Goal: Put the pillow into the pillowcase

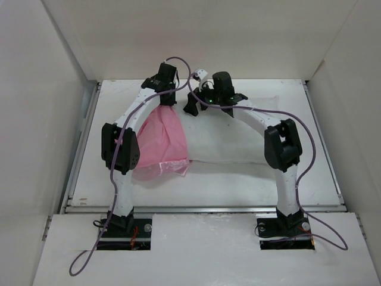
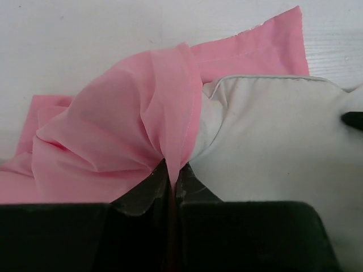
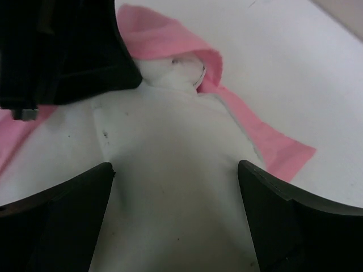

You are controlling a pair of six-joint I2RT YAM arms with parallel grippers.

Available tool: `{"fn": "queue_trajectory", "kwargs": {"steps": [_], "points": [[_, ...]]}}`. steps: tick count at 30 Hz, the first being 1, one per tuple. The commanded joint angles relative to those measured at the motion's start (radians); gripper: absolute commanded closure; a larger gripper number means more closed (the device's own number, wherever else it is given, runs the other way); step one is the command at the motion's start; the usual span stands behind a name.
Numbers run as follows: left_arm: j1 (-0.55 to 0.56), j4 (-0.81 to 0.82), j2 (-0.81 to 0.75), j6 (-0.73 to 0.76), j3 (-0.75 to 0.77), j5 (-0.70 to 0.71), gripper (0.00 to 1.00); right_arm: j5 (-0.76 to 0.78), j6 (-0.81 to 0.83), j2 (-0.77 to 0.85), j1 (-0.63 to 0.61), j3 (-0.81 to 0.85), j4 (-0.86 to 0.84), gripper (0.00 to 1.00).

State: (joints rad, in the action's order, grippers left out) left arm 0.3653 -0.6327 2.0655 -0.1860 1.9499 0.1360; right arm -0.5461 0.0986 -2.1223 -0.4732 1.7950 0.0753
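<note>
**Left jaws pinch the pillowcase; right jaws stand wide over the pillow**

Closest in the left wrist view are the two dark fingers (image 2: pixel 142 195) of the left jaws, pressed together with only a thin fold of pink cloth between them. That fold belongs to the pillowcase (image 2: pixel 102 130), which rises out of the pinch and spreads ahead and to the left of the jaws in loose gathers. Just to the right of the left jaws lies the pillow (image 2: pixel 278 141), and its rounded corner is tucked under the pink edge.

In the right wrist view the right jaws are spread wide. One finger (image 3: pixel 57 215) stands at each side and the pillow (image 3: pixel 170 170) fills the gap below and between them. Whether the pads touch it cannot be told. Ahead of these jaws, the pillowcase (image 3: pixel 164 39) sits like a hood over the pillow's far corner, and a pink strip runs out along its right side. The left arm's dark wrist (image 3: pixel 62 51) hangs ahead and to the left.

From above, the pillowcase (image 1: pixel 162 143) hangs down from the raised left jaws and reaches the counter (image 1: pixel 238 187). Most of the pillow (image 1: pixel 220 140) lies outside it, on the counter beneath the right jaws.
</note>
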Motion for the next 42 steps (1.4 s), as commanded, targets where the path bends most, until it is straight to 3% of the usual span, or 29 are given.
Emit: {"fn": "queue_trajectory", "kwargs": {"steps": [1,3,4,5,7,11,12,16,24,28,32,34,37,42], "points": [[-0.008,-0.025,-0.07,0.003,-0.028,0.016,1.0,-0.045,0.049,-0.062,-0.05,0.049,0.052,0.05],[-0.008,-0.015,-0.081,0.003,-0.028,0.016,1.0,-0.073,0.049,-0.085,-0.05,0.049,0.063,0.17],[-0.008,-0.015,-0.081,0.003,-0.019,0.016,1.0,-0.101,0.049,-0.094,-0.05,0.058,0.063,0.28],[-0.008,-0.015,-0.081,0.003,0.007,0.016,1.0,-0.101,0.049,-0.094,-0.05,0.058,0.063,0.57],[-0.008,-0.027,-0.081,0.003,0.04,0.026,1.0,-0.088,0.033,-0.053,-0.05,0.034,0.019,1.0],[-0.008,-0.036,-0.102,0.013,0.095,0.06,1.0,0.118,-0.006,0.148,-0.05,-0.17,-0.185,1.0],[-0.008,-0.036,-0.116,0.013,0.106,0.06,1.0,0.135,-0.017,0.195,-0.039,-0.275,-0.227,1.0],[-0.008,-0.025,-0.145,0.022,0.115,0.027,1.0,0.169,-0.042,0.393,-0.03,-0.443,-0.307,1.0],[0.07,-0.015,-0.165,0.04,0.167,0.057,1.0,0.137,-0.114,0.447,-0.03,-0.554,-0.325,1.0],[0.07,-0.033,-0.185,0.031,0.167,0.114,0.83,0.164,-0.134,0.518,-0.039,-0.644,-0.351,1.0],[0.07,-0.042,-0.185,0.031,0.156,0.136,0.81,0.183,-0.157,0.562,-0.039,-0.721,-0.385,1.0],[0.08,-0.051,-0.185,0.031,0.147,0.136,0.81,0.172,-0.178,0.562,-0.039,-0.73,-0.394,1.0],[0.089,-0.051,-0.174,0.031,0.136,0.136,1.0,0.163,-0.189,0.553,-0.048,-0.73,-0.394,1.0],[0.107,-0.042,-0.154,0.065,0.127,0.116,1.0,0.153,-0.189,0.533,-0.07,-0.721,-0.413,1.0]]}}
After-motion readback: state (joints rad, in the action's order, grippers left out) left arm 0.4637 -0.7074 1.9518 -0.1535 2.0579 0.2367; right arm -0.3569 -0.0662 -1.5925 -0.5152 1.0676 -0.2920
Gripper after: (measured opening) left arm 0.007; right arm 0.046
